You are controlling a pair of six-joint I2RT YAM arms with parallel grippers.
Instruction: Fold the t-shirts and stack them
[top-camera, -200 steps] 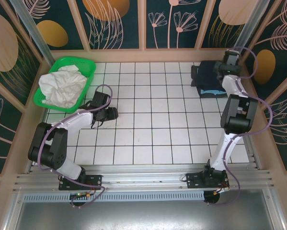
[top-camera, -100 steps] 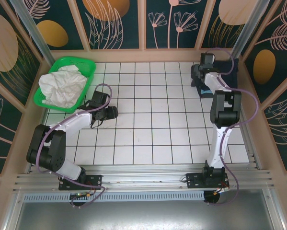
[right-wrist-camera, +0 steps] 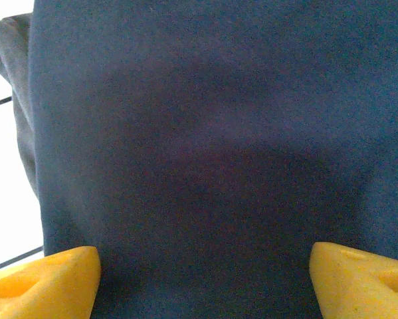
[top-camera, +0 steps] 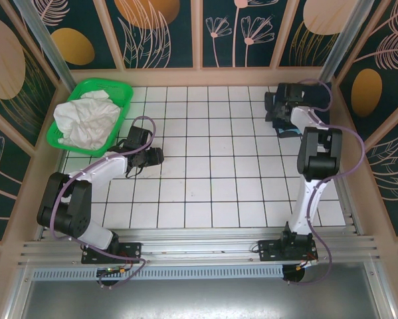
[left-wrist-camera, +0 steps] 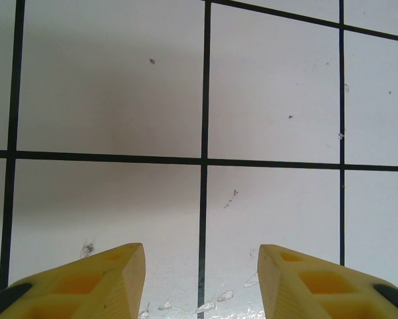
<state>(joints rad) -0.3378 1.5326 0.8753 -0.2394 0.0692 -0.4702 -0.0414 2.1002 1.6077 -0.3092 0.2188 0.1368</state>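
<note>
While the right gripper [right-wrist-camera: 205, 269] hangs spread wide and empty over the navy shirt [right-wrist-camera: 205, 133] — in the far right corner of the table [top-camera: 205, 186] — a deep pinch could drag the grey shirt [right-wrist-camera: 9, 46] beneath askew. The left gripper [left-wrist-camera: 202, 266], half-spread, holds nothing.

Bright even light, soft shadows, mild close-up blur

basket [top-camera: 122, 98]: green plastic, far left | tabletop [top-camera: 205, 179]: white, black grid, under and right of basket | wall panels [top-camera: 165, 33]: leaf-patterned, behind basket | metal rail [top-camera: 199, 249]: well nearer than basket
</note>
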